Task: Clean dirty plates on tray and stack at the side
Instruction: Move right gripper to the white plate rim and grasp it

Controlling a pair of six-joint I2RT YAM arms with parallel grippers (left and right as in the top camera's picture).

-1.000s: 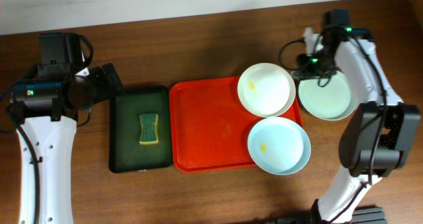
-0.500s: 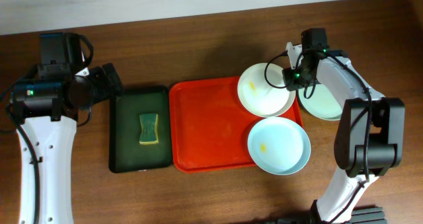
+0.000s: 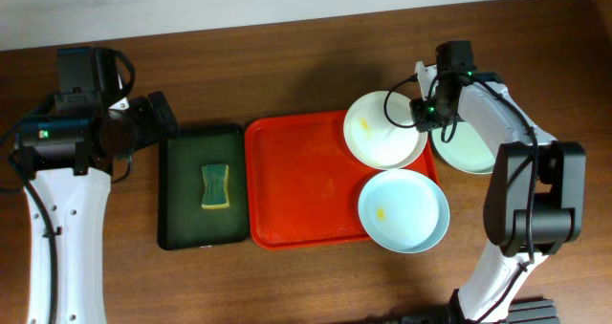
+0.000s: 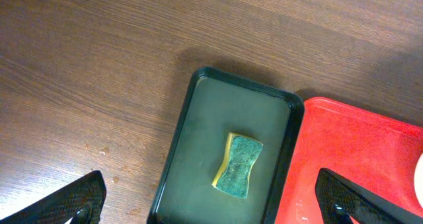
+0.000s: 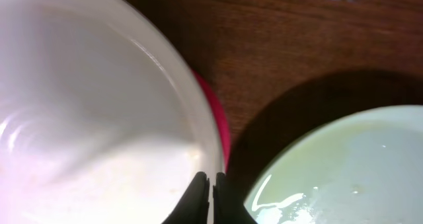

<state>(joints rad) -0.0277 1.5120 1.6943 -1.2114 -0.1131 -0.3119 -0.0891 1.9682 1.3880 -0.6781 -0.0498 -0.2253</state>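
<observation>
Soft, even light covers the table (image 3: 287, 66), shadows faint. Up close, the white plate (image 5: 86, 118) blurs; glare streaks the mint plate (image 5: 344, 164).

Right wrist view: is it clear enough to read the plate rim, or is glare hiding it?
Right wrist view: the white plate is soft and washed by glare at left, yet its rim edge reads clearly; heavy shadow darkens the table beside the pale green plate, which shows small highlights. Overhead view: evenly lit, sharp.
</observation>
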